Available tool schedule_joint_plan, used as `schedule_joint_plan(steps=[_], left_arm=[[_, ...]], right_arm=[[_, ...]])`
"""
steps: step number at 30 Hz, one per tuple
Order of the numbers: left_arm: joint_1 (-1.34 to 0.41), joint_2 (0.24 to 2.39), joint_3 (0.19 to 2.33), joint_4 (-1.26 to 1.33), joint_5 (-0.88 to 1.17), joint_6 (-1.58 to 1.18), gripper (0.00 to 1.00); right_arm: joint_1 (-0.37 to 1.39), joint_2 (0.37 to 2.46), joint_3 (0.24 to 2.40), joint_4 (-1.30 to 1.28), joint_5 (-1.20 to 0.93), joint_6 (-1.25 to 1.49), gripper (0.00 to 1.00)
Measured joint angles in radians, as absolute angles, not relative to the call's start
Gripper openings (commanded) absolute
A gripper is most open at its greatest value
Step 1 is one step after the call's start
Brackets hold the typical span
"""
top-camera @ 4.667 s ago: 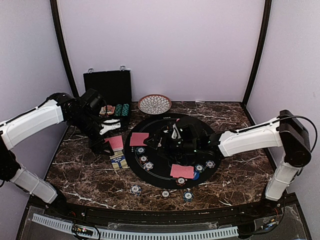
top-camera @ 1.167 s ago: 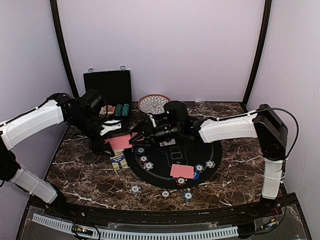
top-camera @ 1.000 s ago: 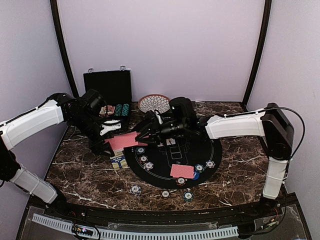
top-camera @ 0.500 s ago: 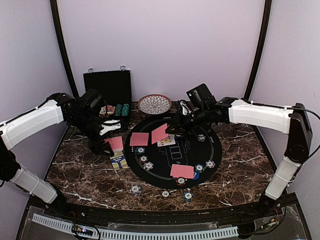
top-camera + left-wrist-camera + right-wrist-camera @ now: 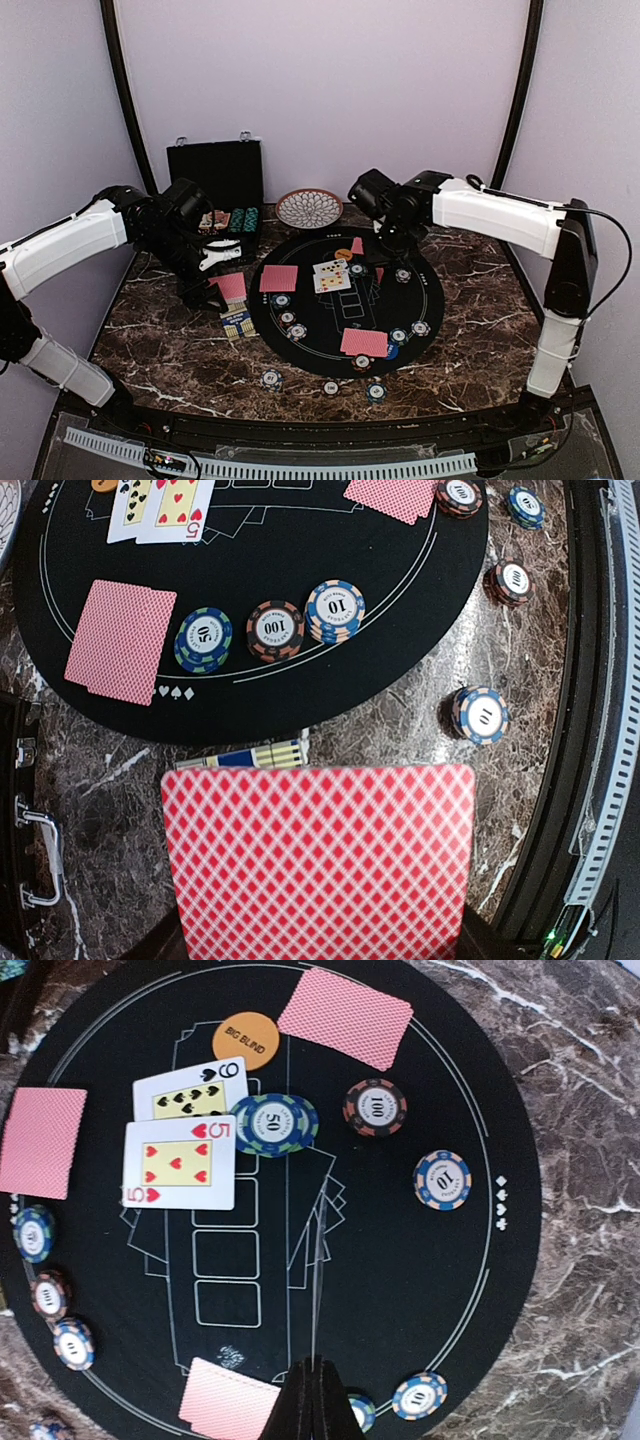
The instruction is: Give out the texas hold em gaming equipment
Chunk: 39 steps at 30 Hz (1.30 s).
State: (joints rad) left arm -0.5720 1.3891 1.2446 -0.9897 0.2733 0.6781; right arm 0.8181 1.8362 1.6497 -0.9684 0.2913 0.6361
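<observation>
top: high overhead — whole table [image 5: 170, 340] | wrists: close, facing down | shared: black mat [image 5: 320, 350]

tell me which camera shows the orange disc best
Right wrist: the orange disc lies whole, its BIG BLIND label readable. From the top camera it is only a small orange dot; the left wrist catches just its edge at the frame's top.

R arm [image 5: 490, 215], before low over the mat [image 5: 415, 295] centre and then stretched twd the left side, now stands raised at the far edge of the mat. R gripper [image 5: 314, 1380] still carries a card, edge-on between its fingers. New in the mat centre: 2 face-up cards, 9 of spades [image 5: 192, 1090] & 5 of hearts [image 5: 180, 1163], touching. Half a sec ago both already lie there, partly hidden.
</observation>
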Motion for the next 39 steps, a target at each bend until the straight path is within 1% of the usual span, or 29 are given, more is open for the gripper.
schedule_joint_plan(steps=[6,10,15,21,27,28,31,33,35,39], left_arm=[[-0.572,1.389,1.245,-0.990,0.272,0.678,0.00],[-0.572,1.389,1.245,-0.989,0.272,0.678,0.00],[-0.572,1.389,1.245,-0.989,0.272,0.678,0.00],[-0.572,1.389,1.244,-0.990,0.272,0.678,0.00],[-0.572,1.389,1.244,-0.989,0.272,0.678,0.00],[-0.572,1.389,1.244,-0.989,0.272,0.678,0.00],[-0.572,1.389,1.244,-0.989,0.272,0.678,0.00],[-0.572,1.389,1.244,-0.989,0.272,0.678,0.00],[-0.572,1.389,1.244,-0.989,0.272,0.678,0.00],[-0.572,1.389,1.243,-0.989,0.272,0.678,0.00]], right_arm=[[0.924,2.061,1.883,-1.148,0.509,0.642,0.00],[0.978,2.202,1.972,-1.225,0.572,0.651,0.00],[1.018,2.303,2.047,-1.262,0.572,0.653,0.00],[1.036,2.356,2.138,-1.260,0.528,0.651,0.00],[1.038,2.394,2.165,-1.227,0.446,0.648,0.00],[1.039,2.406,2.178,-1.224,0.436,0.648,0.01],[1.039,2.435,2.202,-1.204,0.403,0.646,0.11],[1.039,2.443,2.202,-1.193,0.384,0.645,0.18],[1.039,2.444,2.202,-1.179,0.361,0.644,0.27],[1.033,2.444,2.197,-1.121,0.310,0.648,0.39]])
